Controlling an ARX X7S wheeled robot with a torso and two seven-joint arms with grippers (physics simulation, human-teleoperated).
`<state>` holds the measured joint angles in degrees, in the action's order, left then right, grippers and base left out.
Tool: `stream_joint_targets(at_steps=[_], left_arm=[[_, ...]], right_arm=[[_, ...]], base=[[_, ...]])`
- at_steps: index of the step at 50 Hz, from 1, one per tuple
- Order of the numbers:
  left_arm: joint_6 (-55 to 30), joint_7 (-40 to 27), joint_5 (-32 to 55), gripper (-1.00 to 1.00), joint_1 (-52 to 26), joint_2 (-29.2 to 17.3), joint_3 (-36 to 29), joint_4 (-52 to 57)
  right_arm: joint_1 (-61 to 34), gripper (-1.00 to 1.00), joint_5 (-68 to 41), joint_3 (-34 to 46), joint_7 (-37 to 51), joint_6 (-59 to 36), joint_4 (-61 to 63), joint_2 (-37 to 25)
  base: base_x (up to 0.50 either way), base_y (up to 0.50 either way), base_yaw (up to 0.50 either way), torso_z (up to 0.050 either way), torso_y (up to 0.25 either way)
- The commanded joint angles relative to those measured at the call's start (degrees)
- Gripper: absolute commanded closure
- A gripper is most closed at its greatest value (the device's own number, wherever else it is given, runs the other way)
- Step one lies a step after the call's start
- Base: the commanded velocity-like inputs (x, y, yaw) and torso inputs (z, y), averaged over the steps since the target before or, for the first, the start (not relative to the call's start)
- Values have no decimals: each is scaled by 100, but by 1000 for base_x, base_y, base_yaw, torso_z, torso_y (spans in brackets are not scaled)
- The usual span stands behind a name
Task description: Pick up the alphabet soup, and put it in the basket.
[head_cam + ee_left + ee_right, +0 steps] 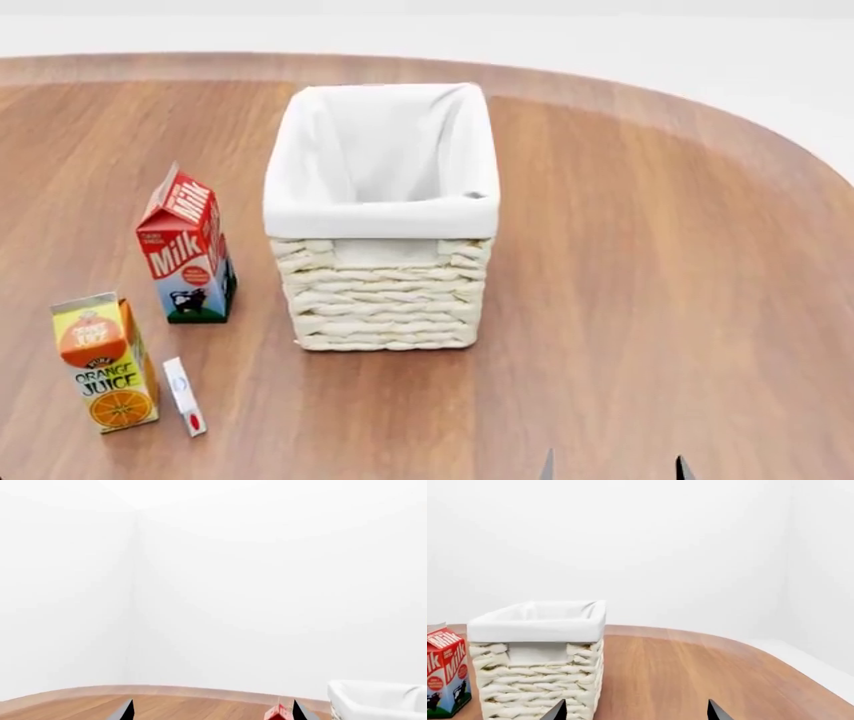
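White walls filled the left wrist view above the wooden tabletop (167,705); the left tool (212,711) stood apart, empty. From the head, the basket (383,300) sat mid-table, open top ready for loading, with the milk carton (184,250), orange juice carton (104,360) and a small packet (183,396) alongside. No alphabet soup showed anywhere. The right tool (636,711) was apart, facing the basket.

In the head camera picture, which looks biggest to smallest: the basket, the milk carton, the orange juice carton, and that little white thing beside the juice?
1. Basket
2. Milk carton and juice carton: look about alike, and the juice sits nearer the camera, so unranked
3. Little white thing
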<state>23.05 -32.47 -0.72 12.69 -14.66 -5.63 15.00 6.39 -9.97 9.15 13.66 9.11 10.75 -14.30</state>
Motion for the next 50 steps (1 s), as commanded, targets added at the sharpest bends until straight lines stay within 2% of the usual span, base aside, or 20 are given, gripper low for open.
stream_joint_targets(at_steps=[1,50], left_arm=[[6,-32,-2,-100,9,-23,-22,13],[80,-145,8,-100,4,-116,-108,-20]], right_arm=[[11,-100,-18,18,35,-10,35,-29],[-50,-100,-91,124,108,65,-83,-107]], base=[[246,0,0,0,0],[247,0,0,0,0]])
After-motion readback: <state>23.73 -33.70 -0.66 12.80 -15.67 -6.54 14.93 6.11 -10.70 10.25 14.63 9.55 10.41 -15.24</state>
